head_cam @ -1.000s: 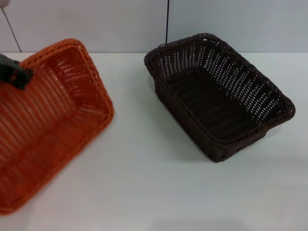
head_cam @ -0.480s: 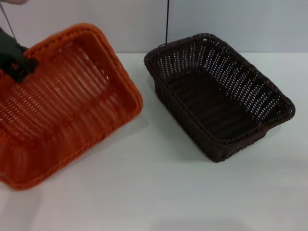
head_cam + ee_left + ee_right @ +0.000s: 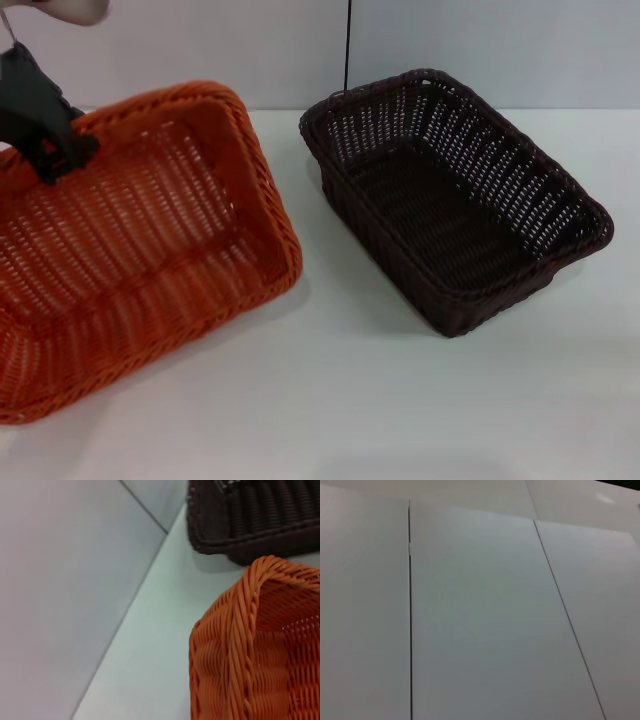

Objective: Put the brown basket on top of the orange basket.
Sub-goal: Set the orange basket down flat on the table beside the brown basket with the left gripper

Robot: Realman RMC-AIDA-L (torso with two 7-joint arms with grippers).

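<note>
The orange basket (image 3: pixel 140 250) is at the left of the head view, tilted, with its far end lifted off the white table. My left gripper (image 3: pixel 55 150) is shut on its far rim and holds it up. The left wrist view shows the orange basket's woven corner (image 3: pixel 250 655) close up. The brown basket (image 3: pixel 450 195) stands flat on the table at the centre right, apart from the orange one. Its corner also shows in the left wrist view (image 3: pixel 250 520). My right gripper is out of view.
The white table (image 3: pixel 330 400) runs to a pale panelled wall (image 3: pixel 250 50) just behind both baskets. A thin dark vertical seam (image 3: pixel 347 45) runs down the wall behind the brown basket. The right wrist view shows only pale wall panels (image 3: pixel 480 610).
The left gripper has lifted the orange basket's far end and swung the basket to the right, toward the brown basket. The brown basket has not moved.
</note>
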